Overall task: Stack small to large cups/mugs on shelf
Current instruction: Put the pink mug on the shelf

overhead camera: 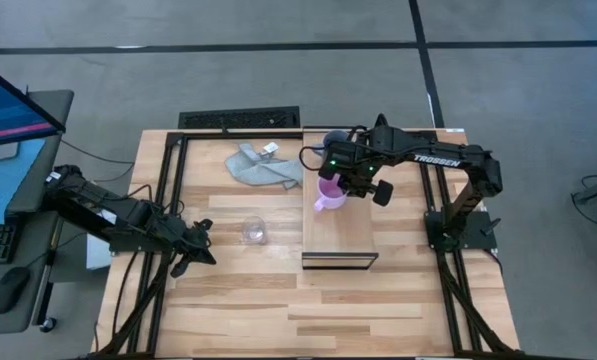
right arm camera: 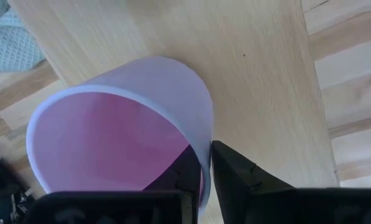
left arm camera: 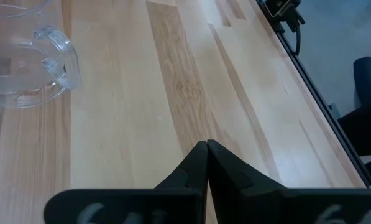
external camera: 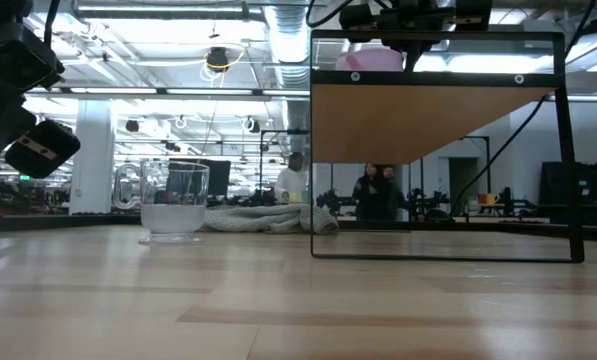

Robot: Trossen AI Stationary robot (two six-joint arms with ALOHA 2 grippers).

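Reads "TROSSEN" in white along the right arm [overhead camera: 448,160]. Stands empty near the tabletop's [overhead camera: 378,310] middle — clear glass cup [overhead camera: 255,231], just beyond the left gripper [overhead camera: 204,243], fingers pressed together on nothing. Sits on the shelf [overhead camera: 343,238], near its middle — pink-purple mug [overhead camera: 330,193], empty, rim pinched between the right gripper's [right arm camera: 205,163] fingers. Lies by the tabletop's far edge: grey cloth [overhead camera: 263,166].

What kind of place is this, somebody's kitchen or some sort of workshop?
Most likely a robotics lab or workshop, not a kitchen. The wooden table carries two robot arms, a computer monitor stands beside it, and the low view shows a big hall with ceiling pipes and people standing.
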